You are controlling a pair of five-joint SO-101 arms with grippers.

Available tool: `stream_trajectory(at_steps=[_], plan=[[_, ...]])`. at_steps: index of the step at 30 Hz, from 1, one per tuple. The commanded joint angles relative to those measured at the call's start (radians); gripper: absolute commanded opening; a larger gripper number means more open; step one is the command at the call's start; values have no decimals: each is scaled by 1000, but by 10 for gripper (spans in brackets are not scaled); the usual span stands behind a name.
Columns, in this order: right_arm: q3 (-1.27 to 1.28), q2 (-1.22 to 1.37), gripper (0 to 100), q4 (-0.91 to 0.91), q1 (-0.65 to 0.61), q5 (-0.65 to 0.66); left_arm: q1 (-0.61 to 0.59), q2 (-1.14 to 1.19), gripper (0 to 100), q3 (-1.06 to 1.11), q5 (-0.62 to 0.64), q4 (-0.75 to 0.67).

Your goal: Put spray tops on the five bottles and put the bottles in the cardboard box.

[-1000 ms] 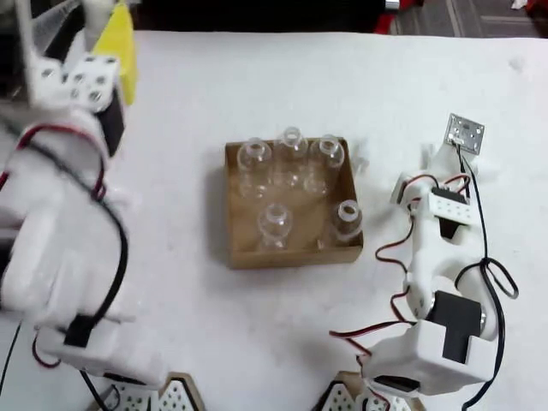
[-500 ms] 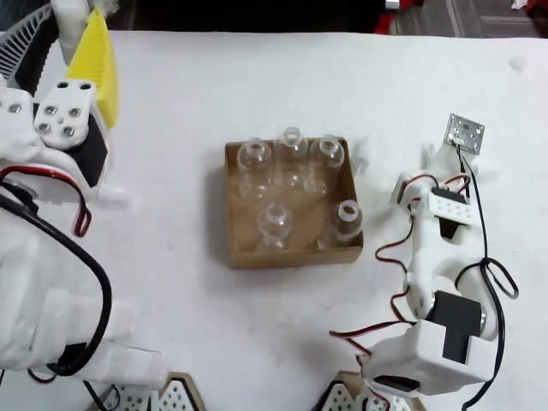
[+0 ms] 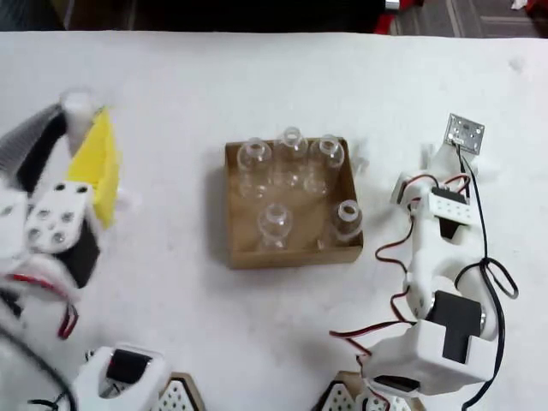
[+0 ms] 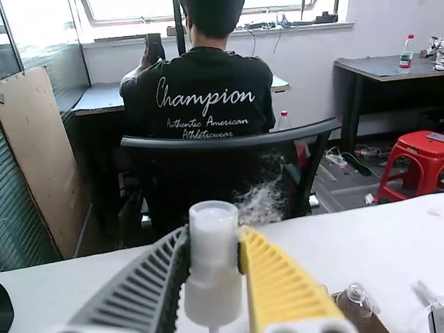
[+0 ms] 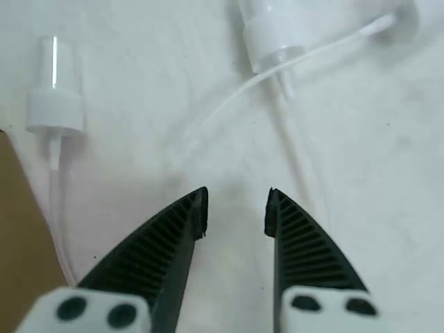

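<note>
Left of the cardboard box [image 3: 291,254], your left pincer [image 4: 214,241], gripping a spray top [image 4: 212,225], has swung nearer for capping; your right pincer [image 5: 234,211] sits narrowly open, empty.

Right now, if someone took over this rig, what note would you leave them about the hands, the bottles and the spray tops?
Left hand: shut on a spray top, raised at the left side of the table.
Right hand: open, low over the table, facing three loose spray tops.
Cardboard box: mid-table, with all five bottles standing inside.
Done: bottles are boxed.
Left: every bottle neck looks bare, so all five tops are yet to be fitted.
</note>
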Motion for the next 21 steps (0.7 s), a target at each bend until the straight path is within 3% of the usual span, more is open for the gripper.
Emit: stream_trajectory(at_steps=[1,9,17,21], plan=[[-38,-5,115,-22,8,8,8,-101,21,348,5,-192],[-38,-5,115,-22,7,8,-38,-151,21,664,20,-620],[-38,-5,115,-22,7,8,-30,-93,21,724,284,-690],[-38,-5,115,-22,7,8,-30,-4,21,726,348,-801]])
